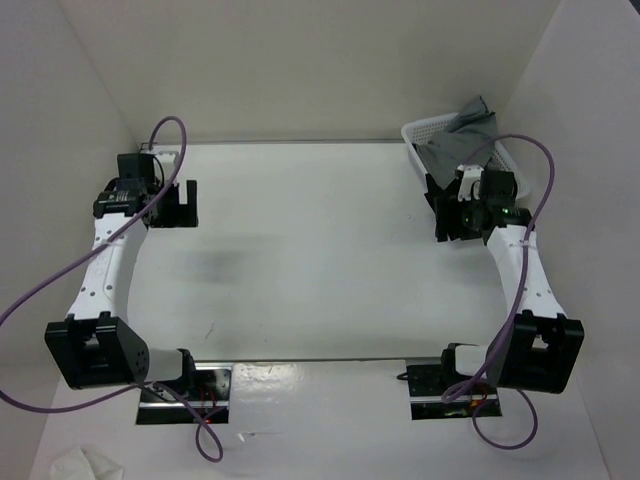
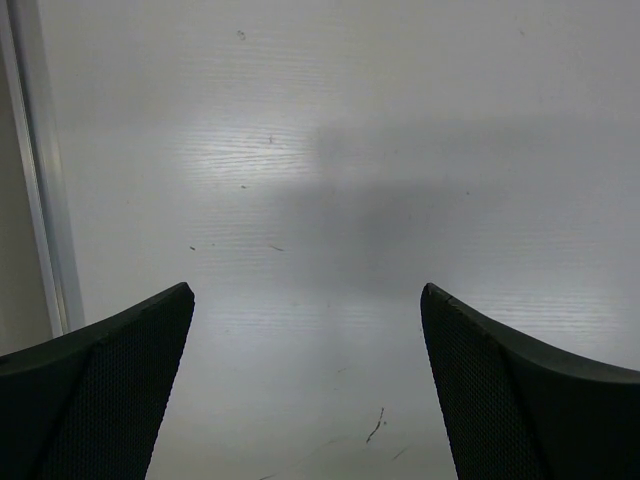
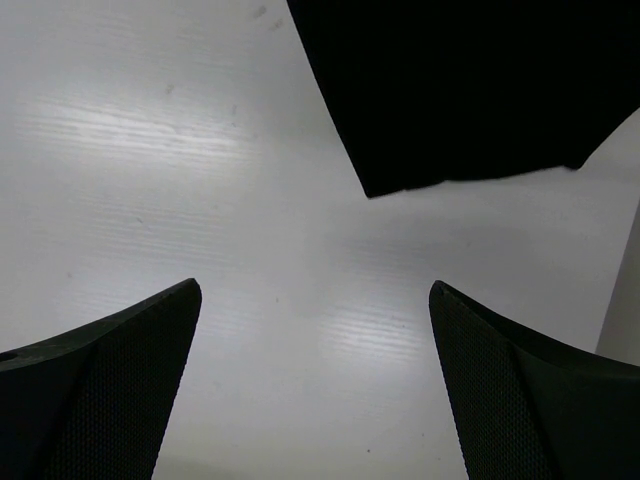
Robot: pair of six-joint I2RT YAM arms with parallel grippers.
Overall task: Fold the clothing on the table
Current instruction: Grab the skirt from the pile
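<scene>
Both hands gape empty, the left hand [image 2: 305, 300] over the large white flat tabletop [image 2: 400, 150], the right hand [image 3: 315, 290] just short of the plain black soft fabric clothing [image 3: 470, 90] at upper right, where a pinch might snag the white lattice basket [image 1: 412, 131] beyond.

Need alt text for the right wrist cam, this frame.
A corner of the black clothing fills the upper right of the view, just ahead of the open right gripper. The gripper's dark jaws stand wide apart at the bottom corners with nothing between them. The rest is white table with soft glare.
</scene>
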